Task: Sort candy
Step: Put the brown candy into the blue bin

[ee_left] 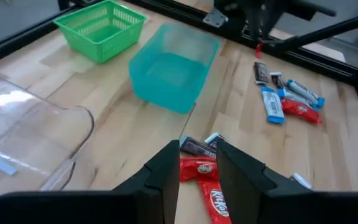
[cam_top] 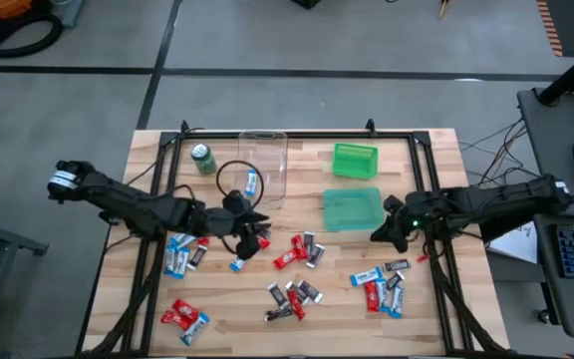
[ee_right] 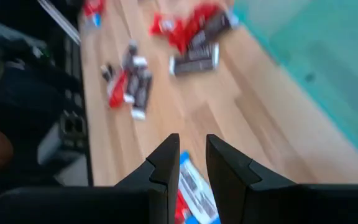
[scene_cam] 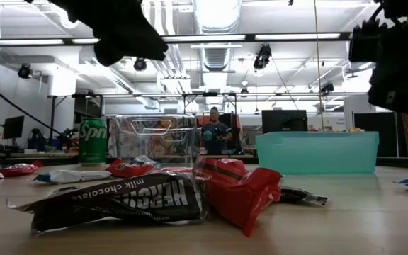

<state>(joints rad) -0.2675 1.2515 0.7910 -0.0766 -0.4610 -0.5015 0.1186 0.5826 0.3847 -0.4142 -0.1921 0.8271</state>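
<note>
Behind the wooden bench (cam_top: 297, 329) we see grey floor and, in the low view, a lit workshop with a person (scene_cam: 213, 132) far off. Three bins wait along the bench's far edge, presumably one per wrapper colour: a clear container (cam_top: 264, 165), a green basket (cam_top: 355, 160) and a teal tray (cam_top: 354, 209). The candy (cam_top: 292, 298) lies loose in clumps across the bench's near half, unsorted. Our left gripper (cam_top: 250, 229) reaches in from the left edge, well above a red bar (ee_left: 205, 185) near the middle, jaws narrowly parted and empty, as for a pick. Our right gripper (cam_top: 391, 227) hangs beside the teal tray toward the right edge, above blue-and-white bars (ee_right: 194, 190), jaws narrow, holding nothing we can see.
</note>
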